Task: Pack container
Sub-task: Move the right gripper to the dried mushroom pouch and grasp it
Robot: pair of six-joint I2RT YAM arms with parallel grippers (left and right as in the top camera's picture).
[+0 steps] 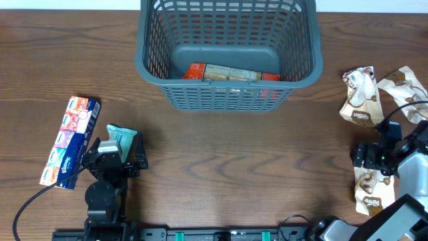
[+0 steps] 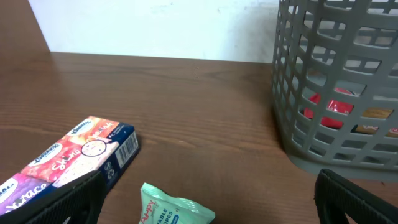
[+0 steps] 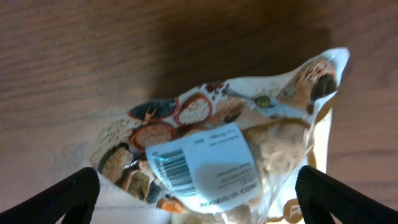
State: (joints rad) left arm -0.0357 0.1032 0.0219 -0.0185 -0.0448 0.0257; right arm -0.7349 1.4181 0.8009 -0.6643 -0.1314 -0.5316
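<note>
Overhead, the desk: dark wood, with goods spread left and right.
Container: the grey-blue lattice basket (image 1: 227, 94) stands at the far centre, upright, well apart from both arms; the left wrist view shows it (image 2: 336, 93) to the far right.
Inside it: a red pack (image 1: 195, 71) and a tan pack (image 1: 233, 73) lie against the near wall.
Left gripper (image 1: 118, 152): near left, fingers (image 2: 56, 199) spread wide and holding nothing.
Wipes pack (image 1: 122, 137): mint green, lying on the desk below those open fingers, its top edge (image 2: 177, 211) showing in the wrist view.
Tissue pack (image 1: 70, 140): long and colourful, flat on the desk just left of the wipes.
Right gripper (image 1: 378, 157): near right, fingers (image 3: 56, 199) apart on either side of a snack bag; contact cannot be told.
Snack bag (image 3: 224, 155): cream, printed with breads and a barcode label, lying flat (image 1: 373, 194).
Other bags: two more (image 1: 361, 97) (image 1: 404, 90) lie at the far right, touching each other.
</note>
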